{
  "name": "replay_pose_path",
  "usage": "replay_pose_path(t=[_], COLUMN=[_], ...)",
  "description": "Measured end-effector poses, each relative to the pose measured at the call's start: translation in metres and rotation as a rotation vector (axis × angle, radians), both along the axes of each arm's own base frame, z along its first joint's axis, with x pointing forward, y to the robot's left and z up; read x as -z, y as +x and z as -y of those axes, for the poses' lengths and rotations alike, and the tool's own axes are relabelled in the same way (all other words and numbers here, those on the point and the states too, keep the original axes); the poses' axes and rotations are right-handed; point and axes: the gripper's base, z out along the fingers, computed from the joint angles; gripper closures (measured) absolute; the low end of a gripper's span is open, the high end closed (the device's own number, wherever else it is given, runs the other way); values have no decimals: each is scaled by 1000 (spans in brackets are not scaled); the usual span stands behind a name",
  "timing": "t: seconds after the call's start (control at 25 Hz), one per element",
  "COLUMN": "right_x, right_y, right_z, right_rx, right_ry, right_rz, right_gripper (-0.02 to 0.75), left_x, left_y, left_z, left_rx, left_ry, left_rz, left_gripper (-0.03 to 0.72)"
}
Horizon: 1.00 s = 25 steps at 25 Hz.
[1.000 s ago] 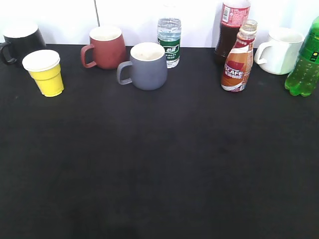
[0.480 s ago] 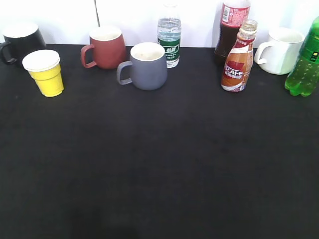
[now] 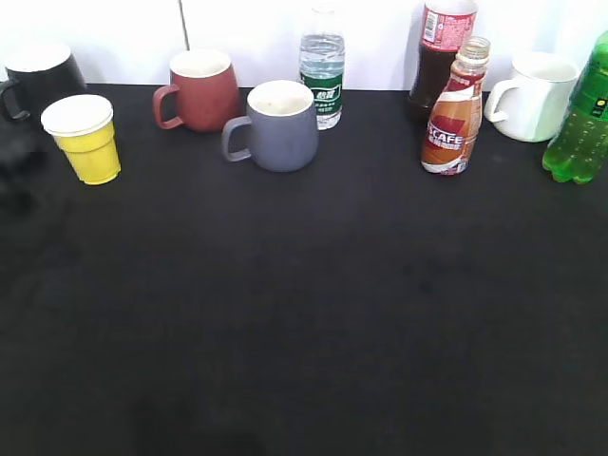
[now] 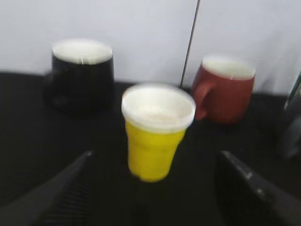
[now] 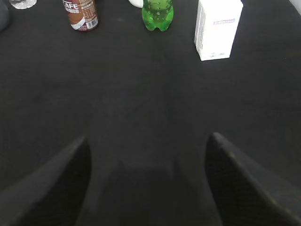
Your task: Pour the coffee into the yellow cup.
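The yellow cup [image 3: 84, 139] stands upright at the far left of the black table, in front of a black mug [image 3: 36, 80]. The coffee bottle [image 3: 455, 109] stands upright and uncapped at the back right. It also shows in the right wrist view [image 5: 81, 14]. In the left wrist view my left gripper [image 4: 155, 153] is open and empty, with the yellow cup [image 4: 157, 134] just ahead between its spread fingers and not touched. It shows as a dark blur at the left edge of the exterior view [image 3: 13, 160]. My right gripper [image 5: 149, 137] is open and empty over bare table.
Along the back stand a red mug [image 3: 199, 90], a grey mug [image 3: 280, 125], a water bottle [image 3: 323, 68], a dark cola bottle [image 3: 439, 52], a white mug [image 3: 534, 95] and a green bottle [image 3: 581, 119]. A white box [image 5: 217, 28] stands beyond the right gripper.
A dark blur, my left gripper, has come into the exterior view at the left edge beside the yellow cup. The cups and bottles have not moved.
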Motion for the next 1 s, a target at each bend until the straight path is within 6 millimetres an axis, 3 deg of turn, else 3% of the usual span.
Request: replay_pose_path(t=[0.32,0.52,0.64,0.8,0.92,1.0], right_x=[0,0,0,0,0,0], right_y=[0,0,0,0,0,0], right_z=[0,0,0,0,0,0], right_rx=[0,0,0,0,3,3], right_ry=[0,0,0,0,-5,-5], right_rz=[0,0,0,0,0,0], right_gripper=[149,149,149,149,149,149], left_x=[58,81,83,83,80,64], left_y=[81,134,141,141,140,130], left_z=[18,23,25,23,24,40], left_rx=[53,39,45,56,81,235], left_ry=[41,29,34,43,58,126], left_rz=[-126,-64,-49,-55,-73,-96], left_gripper=[85,90,118,235,241,243])
